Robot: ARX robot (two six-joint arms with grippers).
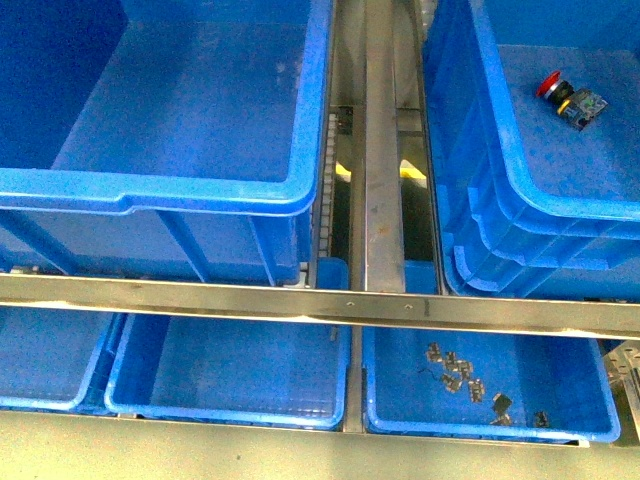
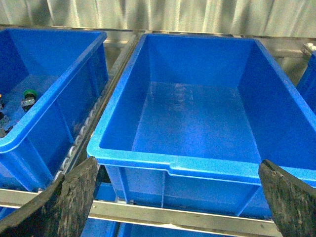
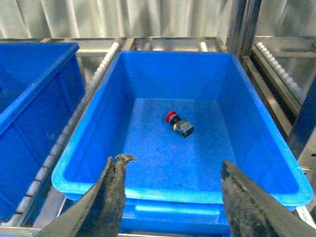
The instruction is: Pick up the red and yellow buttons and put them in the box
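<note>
Right wrist view shows a red-capped push-button switch [image 3: 178, 123] lying inside the deep blue double-rimmed plastic crate [image 3: 173, 74], while right gripper [image 3: 180, 200] and left gripper [image 2: 177, 197] hang with jaws spread and empty, so the next reach should seek red or yellow caps, not the green-capped switch [image 2: 30, 94].

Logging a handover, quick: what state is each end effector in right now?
Left end effector: open, holding nothing.
Right end effector: open, holding nothing.
</note>
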